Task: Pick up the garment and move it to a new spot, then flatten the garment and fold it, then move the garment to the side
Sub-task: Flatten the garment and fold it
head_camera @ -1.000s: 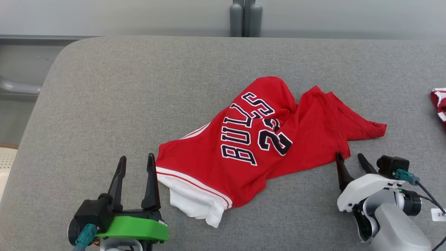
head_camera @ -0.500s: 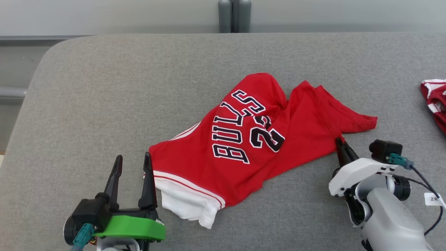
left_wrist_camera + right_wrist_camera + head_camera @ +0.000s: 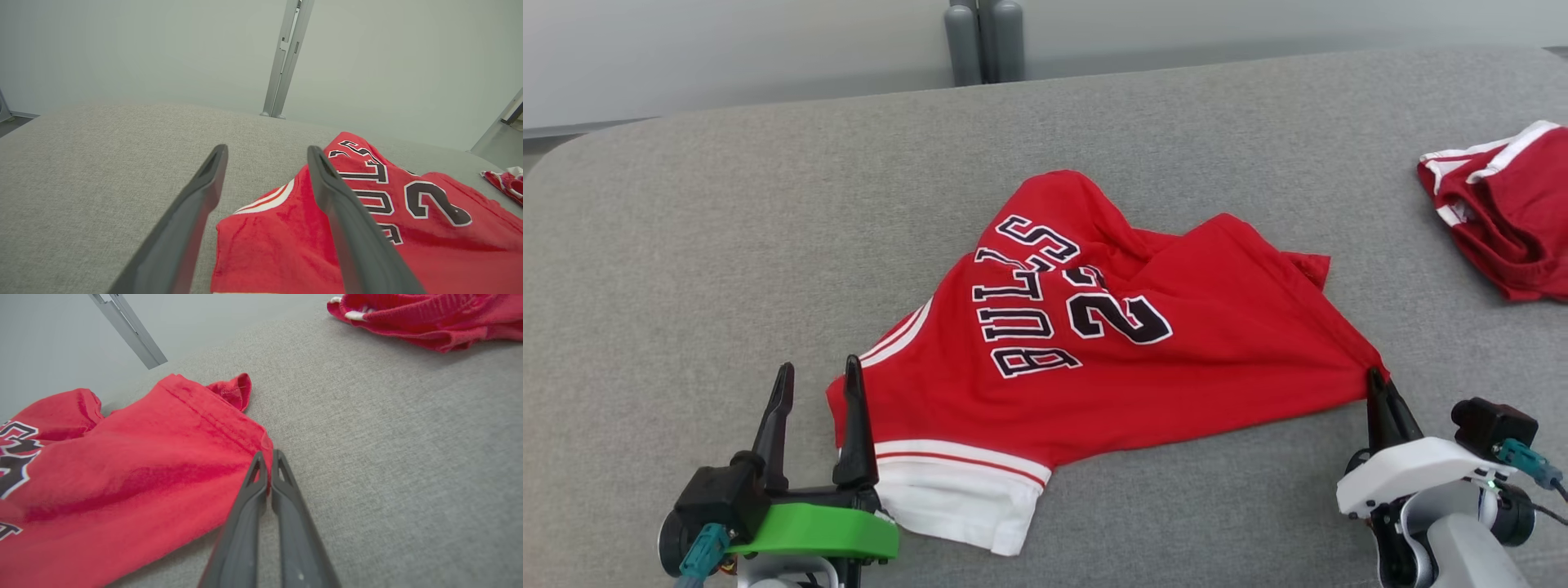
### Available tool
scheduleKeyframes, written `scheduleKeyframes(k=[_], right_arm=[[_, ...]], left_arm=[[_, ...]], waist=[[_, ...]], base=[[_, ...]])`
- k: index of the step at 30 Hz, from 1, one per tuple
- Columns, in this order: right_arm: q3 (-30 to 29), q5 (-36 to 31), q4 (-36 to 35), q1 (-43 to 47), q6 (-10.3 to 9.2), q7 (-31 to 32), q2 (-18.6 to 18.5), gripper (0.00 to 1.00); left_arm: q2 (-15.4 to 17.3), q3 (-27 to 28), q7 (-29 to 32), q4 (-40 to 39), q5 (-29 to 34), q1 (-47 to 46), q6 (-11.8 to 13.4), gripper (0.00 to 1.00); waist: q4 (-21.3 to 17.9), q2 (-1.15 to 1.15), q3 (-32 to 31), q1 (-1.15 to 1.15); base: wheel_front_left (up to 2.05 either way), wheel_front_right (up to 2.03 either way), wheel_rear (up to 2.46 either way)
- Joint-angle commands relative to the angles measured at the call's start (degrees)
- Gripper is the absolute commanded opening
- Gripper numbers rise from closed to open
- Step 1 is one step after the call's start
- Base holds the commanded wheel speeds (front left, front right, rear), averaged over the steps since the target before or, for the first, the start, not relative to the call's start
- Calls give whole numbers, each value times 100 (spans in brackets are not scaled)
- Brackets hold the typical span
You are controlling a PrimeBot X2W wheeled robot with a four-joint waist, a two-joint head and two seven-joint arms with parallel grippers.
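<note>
Right gripper (image 3: 1377,378) pinches the jersey (image 3: 1176,367) corner at its tips, left gripper (image 3: 818,365) spread; I judge flattening, folding all ahead.

My head camera looks down from above on the grey pad (image 3: 686,245). Both wrist cameras sit low, looking along their fingers (image 3: 351,228) from close. All three share the jersey (image 3: 1176,384).

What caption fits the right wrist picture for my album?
Right tool pinches a corner of the red jersey on the gray surface; another red garment lies farther off.
</note>
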Motion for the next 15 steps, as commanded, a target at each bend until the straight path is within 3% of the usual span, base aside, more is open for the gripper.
scheduleKeyframes(k=[1, 3, 4, 5, 6, 15], right_arm=[[-71, -53, -83, 146, 0, 0, 56, 0], [-133, -101, -150, 237, 0, -1, 124, 0], [-153, -114, -170, 266, 0, -1, 143, 11], [-176, -143, -192, 302, 0, -1, 170, 65], [-210, -163, -217, 321, 0, -1, 186, 100], [-752, -372, -944, 412, 1, -1, 172, 100]], left_arm=[[20, 35, 2, 7, 7, -63, -22, 100], [20, 40, 2, 38, 37, -68, -45, 100], [20, 42, 2, 50, 56, -76, -55, 100], [20, 39, 3, 72, 76, -92, -69, 100], [20, 41, 2, 92, 86, -102, -83, 100], [161, 62, 79, 608, 130, -196, -122, 100]], waist=[[-161, 0, 21, 0], [-227, 0, 22, 0], [-249, 0, 22, 0], [-272, 0, 17, 0], [-291, 0, 13, 0], [-423, 0, -63, 0]], base=[[0, 0, 0], [0, 0, 0], [0, 0, 0], [0, 0, 0], [0, 0, 0], [0, 0, 0]])
